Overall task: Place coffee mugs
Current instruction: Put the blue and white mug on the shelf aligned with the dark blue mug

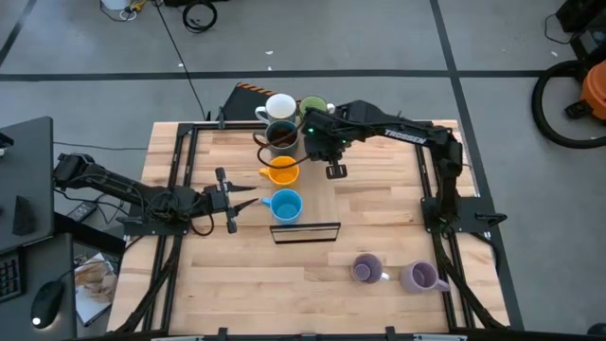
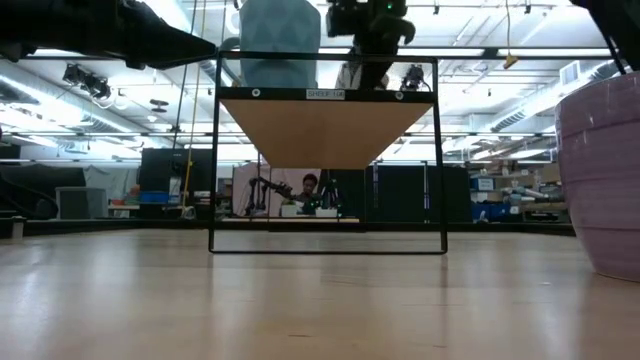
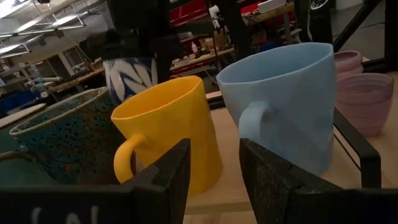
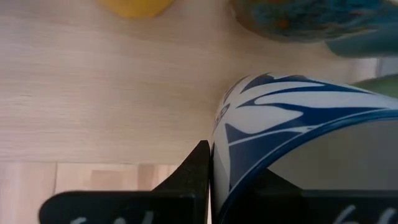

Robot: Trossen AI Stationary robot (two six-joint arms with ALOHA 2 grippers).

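Observation:
Five mugs stand on a raised wooden shelf (image 1: 379, 204): white (image 1: 279, 106), green (image 1: 312, 106), dark brown speckled (image 1: 281, 135), orange (image 1: 282, 170) and light blue (image 1: 286, 205). Two light purple mugs (image 1: 367, 269) (image 1: 419, 277) stand on the table near the front right. My right gripper (image 1: 333, 163) is over the shelf, right of the dark and orange mugs, shut on a white mug with a blue pattern (image 4: 292, 137). My left gripper (image 1: 248, 202) is open and level, just left of the light blue mug, with the mug's handle (image 3: 252, 121) beyond its fingers (image 3: 177, 171). My right gripper holds the patterned mug by its rim (image 4: 217, 134), one finger (image 4: 196, 177) outside the wall and the other inside. The fingers come from above, pointing down. The mug is upright; I cannot tell whether its base rests on the shelf.
The shelf stands on a black wire frame (image 1: 305, 232) with open space beneath it (image 2: 325, 200). In the low view one purple mug (image 2: 605, 180) stands close at the right. Bare wood lies in front of and right of the shelf.

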